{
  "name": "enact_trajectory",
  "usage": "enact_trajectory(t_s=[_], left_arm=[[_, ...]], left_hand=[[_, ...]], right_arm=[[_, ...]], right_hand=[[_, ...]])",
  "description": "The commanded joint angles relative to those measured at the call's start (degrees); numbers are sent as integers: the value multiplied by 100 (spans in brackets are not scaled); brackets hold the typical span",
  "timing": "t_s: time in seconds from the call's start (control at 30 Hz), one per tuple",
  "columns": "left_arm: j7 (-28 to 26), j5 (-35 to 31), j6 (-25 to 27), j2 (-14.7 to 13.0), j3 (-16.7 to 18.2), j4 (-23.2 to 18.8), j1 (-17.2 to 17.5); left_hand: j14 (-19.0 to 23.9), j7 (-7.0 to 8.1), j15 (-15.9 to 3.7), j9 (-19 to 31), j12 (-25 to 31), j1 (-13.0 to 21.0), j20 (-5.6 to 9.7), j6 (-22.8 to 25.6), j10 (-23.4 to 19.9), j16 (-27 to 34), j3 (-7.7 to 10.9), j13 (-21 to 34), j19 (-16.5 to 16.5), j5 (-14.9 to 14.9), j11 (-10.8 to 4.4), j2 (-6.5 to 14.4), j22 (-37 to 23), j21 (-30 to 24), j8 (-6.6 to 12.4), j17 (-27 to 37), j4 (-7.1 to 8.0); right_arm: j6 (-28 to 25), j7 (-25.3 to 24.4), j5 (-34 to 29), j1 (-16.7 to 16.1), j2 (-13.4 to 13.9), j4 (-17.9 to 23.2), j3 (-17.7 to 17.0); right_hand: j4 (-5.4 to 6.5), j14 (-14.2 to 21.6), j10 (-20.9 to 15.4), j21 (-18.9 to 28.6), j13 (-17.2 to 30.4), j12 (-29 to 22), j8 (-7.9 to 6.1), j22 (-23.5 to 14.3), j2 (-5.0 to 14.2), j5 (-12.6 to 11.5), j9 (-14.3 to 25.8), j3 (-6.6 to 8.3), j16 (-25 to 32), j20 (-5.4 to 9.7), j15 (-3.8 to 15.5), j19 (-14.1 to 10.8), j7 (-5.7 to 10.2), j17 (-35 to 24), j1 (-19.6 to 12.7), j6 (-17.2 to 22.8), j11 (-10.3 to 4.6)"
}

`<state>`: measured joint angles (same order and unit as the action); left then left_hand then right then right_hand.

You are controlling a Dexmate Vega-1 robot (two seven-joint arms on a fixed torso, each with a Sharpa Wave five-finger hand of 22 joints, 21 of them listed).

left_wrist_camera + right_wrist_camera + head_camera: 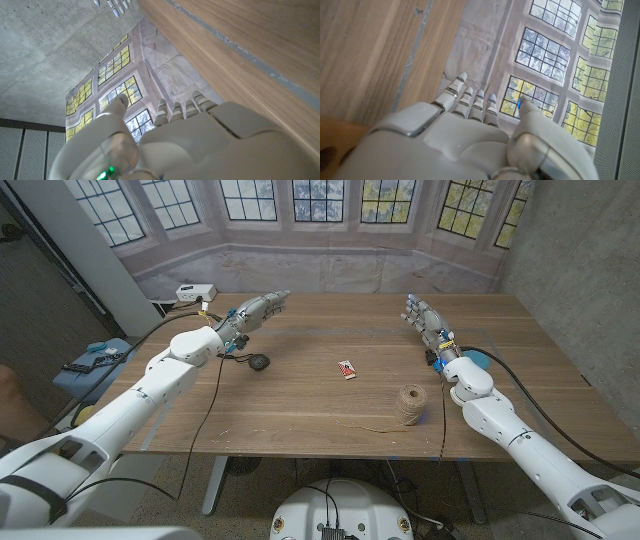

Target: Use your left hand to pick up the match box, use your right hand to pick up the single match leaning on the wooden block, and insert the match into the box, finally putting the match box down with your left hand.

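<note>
The match box (348, 368), small and red and white, lies near the middle of the wooden table (300, 415). My left hand (262, 307) hovers over the far left part of the table with its fingers stretched out, holding nothing. My right hand (420, 315) is over the far right part, fingers also straight and nothing in them. Both hands are well away from the box. In the left wrist view my left hand (165, 135) reaches toward the windows beside the table edge (240, 55). The right wrist view shows my right hand (465, 130) likewise empty. I cannot make out a match or a wooden block.
A spool of twine (408, 404) stands in front of the box toward the right, with a loose strand (365, 428) trailing left. A black object (258, 362) on a cable lies left of the box. A white device (195, 292) sits at the far left corner.
</note>
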<state>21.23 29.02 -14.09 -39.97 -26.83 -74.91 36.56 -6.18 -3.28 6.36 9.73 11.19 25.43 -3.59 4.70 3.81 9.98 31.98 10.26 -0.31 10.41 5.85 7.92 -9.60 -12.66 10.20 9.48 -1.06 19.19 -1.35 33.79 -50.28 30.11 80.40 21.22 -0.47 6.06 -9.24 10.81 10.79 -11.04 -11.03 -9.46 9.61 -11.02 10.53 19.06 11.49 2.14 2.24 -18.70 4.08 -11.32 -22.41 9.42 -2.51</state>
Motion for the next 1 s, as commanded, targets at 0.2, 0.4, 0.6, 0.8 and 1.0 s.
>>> enact_trajectory(t_s=[0.2, 0.4, 0.6, 0.8, 1.0], left_arm=[[846, -652, 42, 47, -583, 364, -863], [1029, -852, 0, 43, -709, 409, -1065], [1203, -1057, -122, 60, -832, 498, -1253], [1291, -1319, -227, 20, -941, 489, -1391], [1319, -1673, -408, -7, -1061, 508, -1547]], left_hand=[[-108, -21, 16, 33, -23, 119, -59, 29, 89, -21, 16, 27, -16, -3, 27, 5, -20, 28, 24, 16, -108], [-121, -21, 20, 34, -19, 138, -65, 30, 97, -16, 15, 28, -8, 0, 17, 4, -20, 39, 24, 17, -147], [-126, -13, 18, 34, -15, 153, -69, 42, 101, -11, 13, 29, -3, 2, 6, 4, -21, 48, 29, 17, -179], [-124, -10, 11, 35, -9, 165, -74, 52, 97, -5, 12, 29, 14, 4, -4, 3, -21, 51, 32, 17, -206], [-119, 6, -9, 36, 0, 179, -68, 83, 90, 2, 4, 30, 32, 3, -28, -2, -22, 58, 41, 18, -244]], right_arm=[[21, 6, 6, -6, 105, 42, -95], [-28, -65, 10, -124, 194, 210, -149], [-69, -186, 12, -279, 269, 399, -216], [-126, -271, 13, -398, 347, 550, -273], [-157, -309, 19, -472, 419, 640, -331]], right_hand=[[-63, 54, -38, 34, 22, -22, -17, -27, 10, 23, 25, 11, 51, 201, 246, -65, -25, -24, -54, 33, 22], [-75, 53, -44, 36, 22, -24, -19, -27, 12, 27, 26, 16, 53, 203, 247, -73, -40, -25, -61, 41, 31], [-85, 59, -51, 38, 23, -26, -19, -26, 17, 29, 26, 23, 58, 207, 244, -82, -55, -26, -68, 42, 28], [-94, 71, -53, 40, 23, -25, -18, -26, 22, 32, 27, 29, 65, 212, 238, -95, -60, -28, -74, 41, 24], [-107, 85, -64, 43, 23, -28, -22, -26, 30, 34, 27, 39, 73, 218, 233, -107, -69, -28, -86, 52, 20]])
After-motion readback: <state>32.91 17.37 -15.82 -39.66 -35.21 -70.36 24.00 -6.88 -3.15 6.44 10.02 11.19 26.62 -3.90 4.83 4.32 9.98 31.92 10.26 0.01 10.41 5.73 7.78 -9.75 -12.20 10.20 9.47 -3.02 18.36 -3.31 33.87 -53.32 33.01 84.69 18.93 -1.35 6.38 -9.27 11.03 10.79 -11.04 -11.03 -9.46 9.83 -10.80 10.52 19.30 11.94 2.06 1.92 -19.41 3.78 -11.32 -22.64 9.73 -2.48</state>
